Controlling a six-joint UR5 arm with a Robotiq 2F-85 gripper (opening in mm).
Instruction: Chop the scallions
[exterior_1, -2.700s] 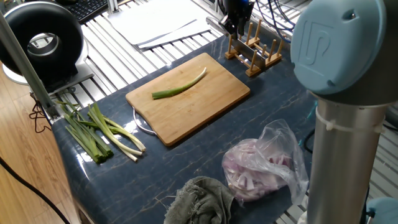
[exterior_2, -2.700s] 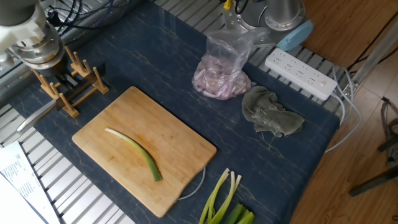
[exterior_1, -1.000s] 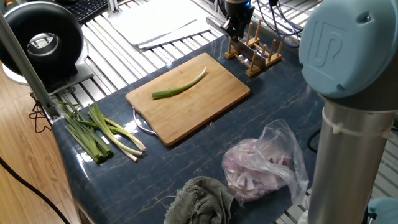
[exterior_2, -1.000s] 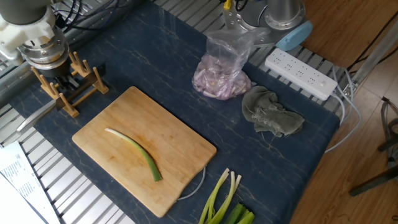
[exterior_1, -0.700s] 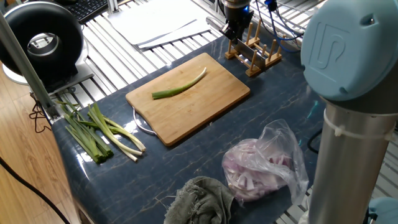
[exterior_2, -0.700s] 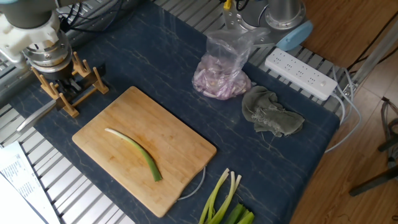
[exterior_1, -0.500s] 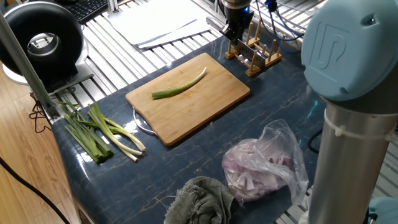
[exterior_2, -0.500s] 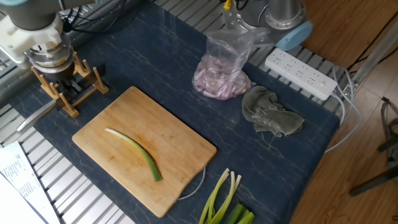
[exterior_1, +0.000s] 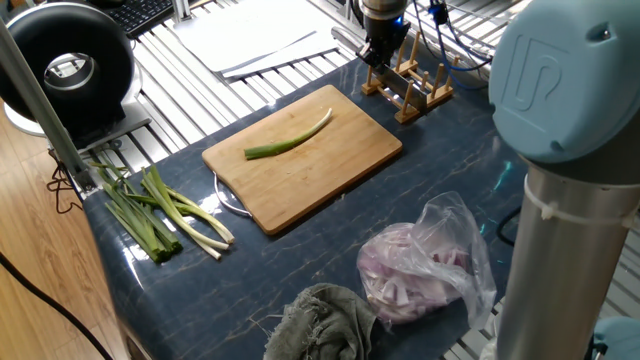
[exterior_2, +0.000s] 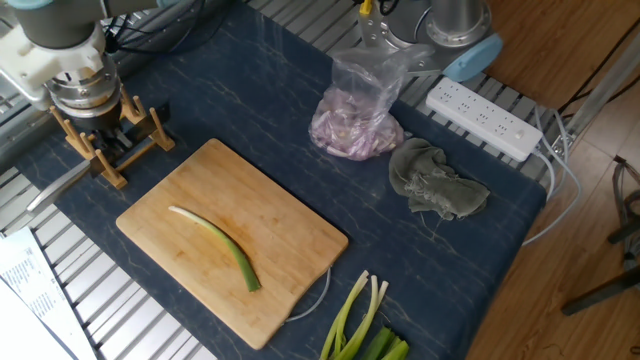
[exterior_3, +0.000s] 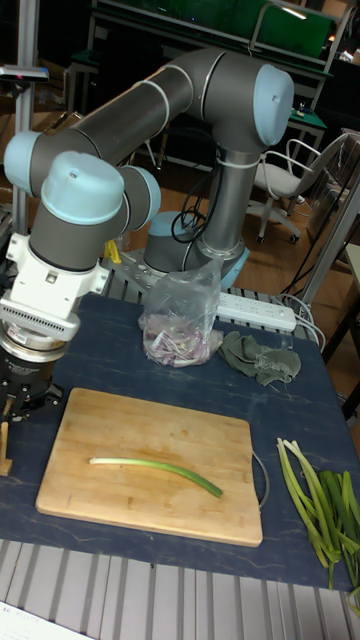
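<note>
Scallions: one stalk (exterior_1: 290, 139) across the middle of the cutting board (exterior_1: 340, 160); a bundle (exterior_1: 160, 215) near the desk (exterior_2: 290, 90) edge, just beside the board.
Handling: light, limp, slick-skinned — likely to roll or bend under a blade; best pinned at the firmer white end.
Fingers (exterior_2: 97, 125): down in the wooden rack (exterior_2: 125, 150) at the desk's far corner — spread cannot be told, tips hidden.
Nearby: bag of onion slices (exterior_2: 355, 125), crumpled cloth (exterior_2: 440, 190).
</note>
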